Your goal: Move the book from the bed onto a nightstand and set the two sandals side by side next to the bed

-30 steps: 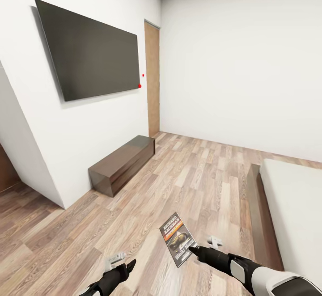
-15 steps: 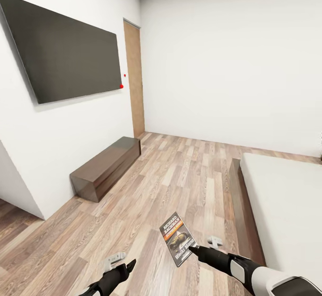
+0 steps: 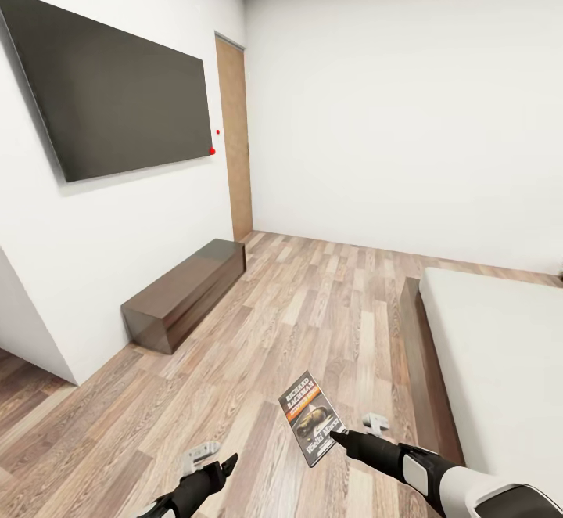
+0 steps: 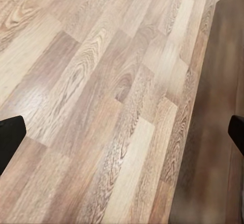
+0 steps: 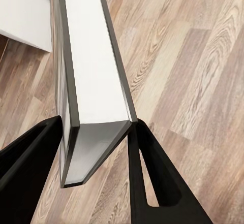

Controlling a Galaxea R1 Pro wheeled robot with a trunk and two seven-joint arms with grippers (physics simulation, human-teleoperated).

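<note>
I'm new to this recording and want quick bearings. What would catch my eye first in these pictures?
The big dark wall screen on the left wall, above a low brown bench on the plank floor. Near the head view's bottom, the right tool grips the book by one edge, held above the floor. The pale bed lies along the right side, and the left tool holds nothing, its fingers apart.

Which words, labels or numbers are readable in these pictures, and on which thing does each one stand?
"RICHARD BACHMAN": white letters at the top of the cover of the book, which the right gripper holds.
Orange band under the name: its text is too small to read.
White title lettering at the lower end of the cover: too blurred to read.
TV, door and low cabinet: no text on them.
</note>
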